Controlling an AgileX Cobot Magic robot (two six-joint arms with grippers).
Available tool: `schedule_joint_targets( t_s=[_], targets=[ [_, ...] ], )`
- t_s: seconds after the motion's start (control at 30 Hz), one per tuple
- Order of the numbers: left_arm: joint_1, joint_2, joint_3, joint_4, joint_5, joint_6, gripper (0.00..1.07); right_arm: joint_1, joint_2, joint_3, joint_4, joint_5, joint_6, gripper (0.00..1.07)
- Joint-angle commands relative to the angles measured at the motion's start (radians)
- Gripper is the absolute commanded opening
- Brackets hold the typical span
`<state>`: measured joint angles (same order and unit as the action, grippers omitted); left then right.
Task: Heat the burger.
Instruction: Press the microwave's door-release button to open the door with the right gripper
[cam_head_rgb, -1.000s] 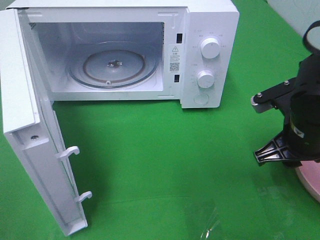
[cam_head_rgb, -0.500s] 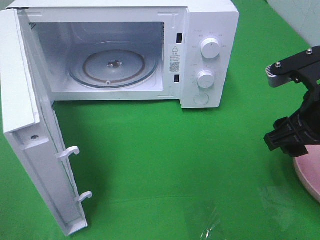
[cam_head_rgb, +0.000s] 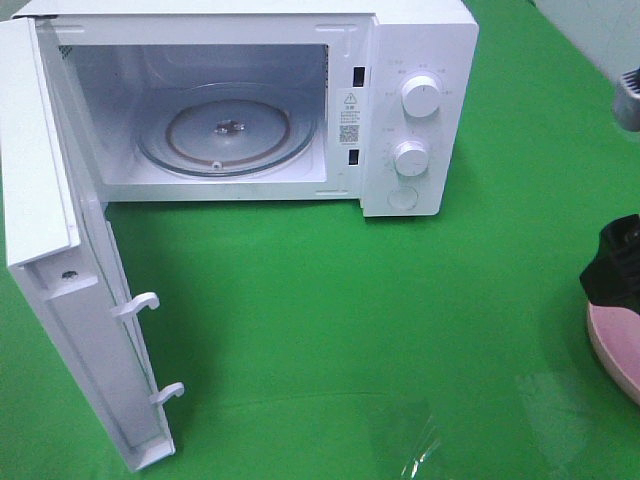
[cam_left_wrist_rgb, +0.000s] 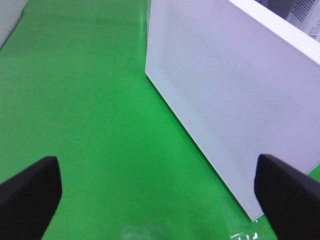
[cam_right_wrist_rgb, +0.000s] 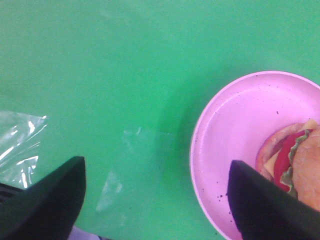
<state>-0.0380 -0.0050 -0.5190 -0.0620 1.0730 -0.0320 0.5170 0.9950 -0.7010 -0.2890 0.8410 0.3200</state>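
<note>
On the green cloth: one microwave (cam_head_rgb: 250, 100), one burger (cam_right_wrist_rgb: 300, 165), one plate (cam_right_wrist_rgb: 235, 135), both end effectors spread wide, empty.

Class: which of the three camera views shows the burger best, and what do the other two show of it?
The right wrist view: the burger lies on the pink plate, with bun, lettuce, tomato and cheese visible, though cut by the frame edge. The exterior high view shows only the plate's edge; the left wrist view shows no burger.

Bright even light, soft focus, glare
</note>
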Motion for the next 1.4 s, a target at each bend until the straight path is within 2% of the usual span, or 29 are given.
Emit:
schedule_joint_targets(
  t_s=[0.03,0.3,0.63,0.9,0.93,1.0,1.03,1.13,1.27,1.4],
  targets=[
    [0.003,-0.016,0.003,-0.002,-0.006,-0.001,0.96,0.000,-0.078,-0.005,0.041,0.040,-0.030,0.76],
    [0.003,-0.016,0.003,-0.002,-0.006,-0.001,0.96,0.000,-0.263,-0.004,0.061,0.124,-0.063,0.76],
    [0.003,-0.016,0.003,-0.002,-0.006,-0.001,0.96,0.000,-0.417,-0.004,0.086,0.210,-0.070,0.76],
    [0.003,-0.016,0.003,-0.002,-0.006,-0.001,0.96,-0.016,-0.571,-0.003,0.092,0.218,-0.078,0.76],
    [0.003,-0.016,0.003,-0.002,-0.006,-0.001,0.96,-0.062,-0.615,-0.002,0.114,0.213,-0.105,0.76],
    [0.003,-0.016,0.003,-0.002,-0.006,-0.001,0.96,-0.088,-0.638,-0.002,0.123,0.208,-0.123,0.76],
    [0.003,-0.016,0.003,-0.002,-0.006,-0.001,0.96,-0.143,-0.689,0.000,0.145,0.195,-0.160,0.76],
    [0.003,-0.016,0.003,-0.002,-0.006,-0.001,0.96,-0.183,-0.730,0.019,0.169,0.175,-0.193,0.76],
    [0.003,-0.016,0.003,-0.002,-0.006,-0.001,0.96,-0.292,-0.861,0.108,0.216,0.125,-0.223,0.77],
    [0.003,-0.016,0.003,-0.002,-0.006,-0.001,0.96,-0.347,-0.931,0.171,0.218,0.112,-0.227,0.76]
  ],
)
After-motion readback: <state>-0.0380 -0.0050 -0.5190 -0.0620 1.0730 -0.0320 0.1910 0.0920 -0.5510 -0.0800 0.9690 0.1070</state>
